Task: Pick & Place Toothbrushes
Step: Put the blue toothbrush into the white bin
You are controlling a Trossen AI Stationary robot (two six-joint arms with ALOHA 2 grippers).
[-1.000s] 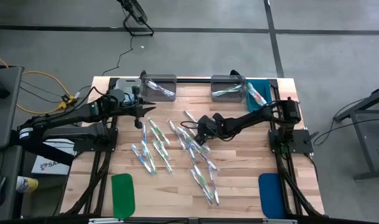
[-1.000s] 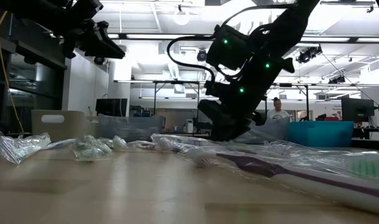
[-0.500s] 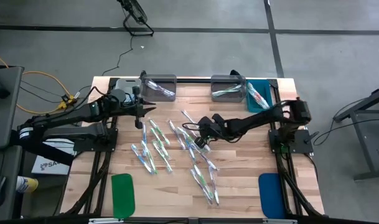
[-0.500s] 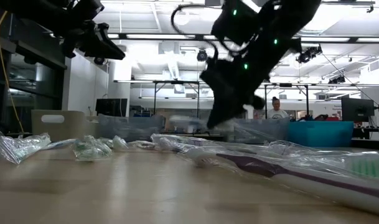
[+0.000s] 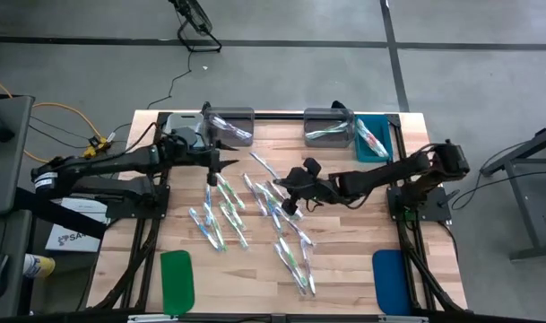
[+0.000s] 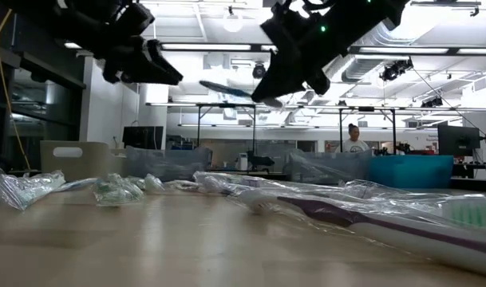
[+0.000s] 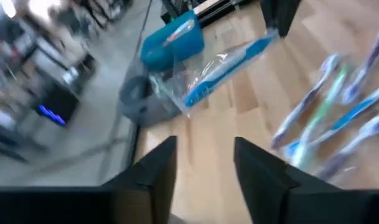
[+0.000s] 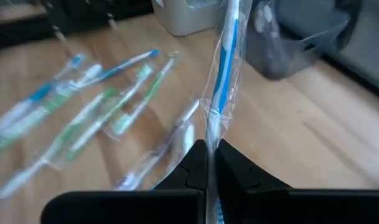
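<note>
Several clear-wrapped toothbrushes (image 5: 255, 211) with green, blue or pink accents lie scattered on the middle of the wooden table (image 5: 344, 242). My right gripper (image 5: 289, 187), above the heap, is shut on a blue wrapped toothbrush (image 8: 225, 59), which also shows in the low view as the blue toothbrush (image 6: 227, 89), high above the tabletop. My left gripper (image 7: 205, 165) hovers open at the heap's far left, with nothing between its fingers, and appears in the high view as my left gripper (image 5: 221, 164). My right gripper pinches the blue toothbrush's wrapper near one end (image 8: 210, 134) between its two fingers. The fingers come slanting down from the table's right side. The toothbrush sticks out ahead of the fingertips, roughly in line with them, toward the far left. It is lifted clear of the table and the heap.
Two grey bins (image 5: 229, 126) (image 5: 329, 126) and a teal bin (image 5: 373, 139), each holding wrapped brushes, stand along the far edge. A green pad (image 5: 177, 278) and a blue pad (image 5: 391, 280) lie at the near corners. A person (image 6: 356, 139) stands far behind the table.
My right gripper has risen from the heap with the blue toothbrush, which has come up clear of the table and now points toward the far left. My left gripper has moved a little toward the table's middle and slightly down.
</note>
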